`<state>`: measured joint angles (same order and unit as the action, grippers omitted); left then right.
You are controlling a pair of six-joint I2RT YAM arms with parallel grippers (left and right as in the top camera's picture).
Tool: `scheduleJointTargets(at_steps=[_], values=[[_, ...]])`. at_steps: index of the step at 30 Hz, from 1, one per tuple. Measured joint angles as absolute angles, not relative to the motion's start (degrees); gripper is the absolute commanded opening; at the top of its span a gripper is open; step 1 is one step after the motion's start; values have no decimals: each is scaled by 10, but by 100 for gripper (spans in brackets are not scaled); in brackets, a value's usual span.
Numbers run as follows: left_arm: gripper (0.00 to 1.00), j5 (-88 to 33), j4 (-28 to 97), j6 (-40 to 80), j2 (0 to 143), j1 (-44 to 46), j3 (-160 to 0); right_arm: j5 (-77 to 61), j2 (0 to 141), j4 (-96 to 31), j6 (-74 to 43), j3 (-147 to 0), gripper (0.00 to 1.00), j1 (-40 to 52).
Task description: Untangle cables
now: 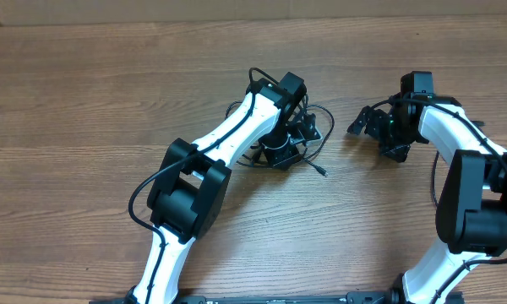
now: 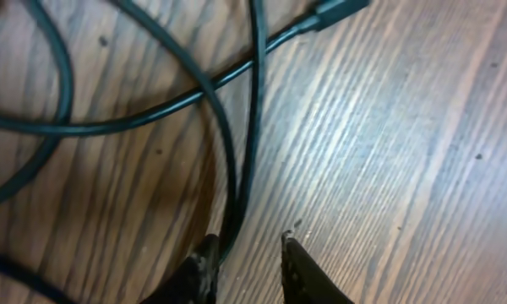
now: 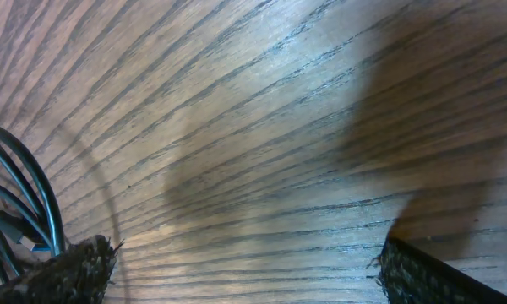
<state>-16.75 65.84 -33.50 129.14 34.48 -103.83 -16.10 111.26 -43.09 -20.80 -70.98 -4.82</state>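
Note:
The cables [image 1: 319, 127] lie in a loose black tangle at mid-table, with one plug end [image 1: 322, 172] trailing toward the front. My left gripper [image 1: 280, 154] is down in the tangle. In the left wrist view several cords [image 2: 152, 110] cross the wood and a plug [image 2: 338, 10] shows at the top. My left gripper [image 2: 249, 247] has its jaws a little apart, and one cord runs down against the inner side of the left finger [image 2: 204, 266]. My right gripper [image 1: 367, 125] stands to the right of the tangle. In its own view the right gripper [image 3: 249, 253] is wide open over bare wood, with cable loops [image 3: 29, 190] at the left edge.
The wooden table [image 1: 84, 93] carries only the cables and the two arms. Thicker black wires run along each arm [image 1: 237, 127]. The right arm's base [image 1: 477, 203] stands at the front right.

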Motion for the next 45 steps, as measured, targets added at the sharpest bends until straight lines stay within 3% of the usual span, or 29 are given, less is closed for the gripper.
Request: scheduleJointTargets(at_steps=[21,45], values=[[39,-211,632,-349,1291,345,-1038,-161,1113,-431,-208,-710,100,-48],[40,-223,625,-349,1291,345,-1038,-161,1113,-431,-208,-710,100,-48]])
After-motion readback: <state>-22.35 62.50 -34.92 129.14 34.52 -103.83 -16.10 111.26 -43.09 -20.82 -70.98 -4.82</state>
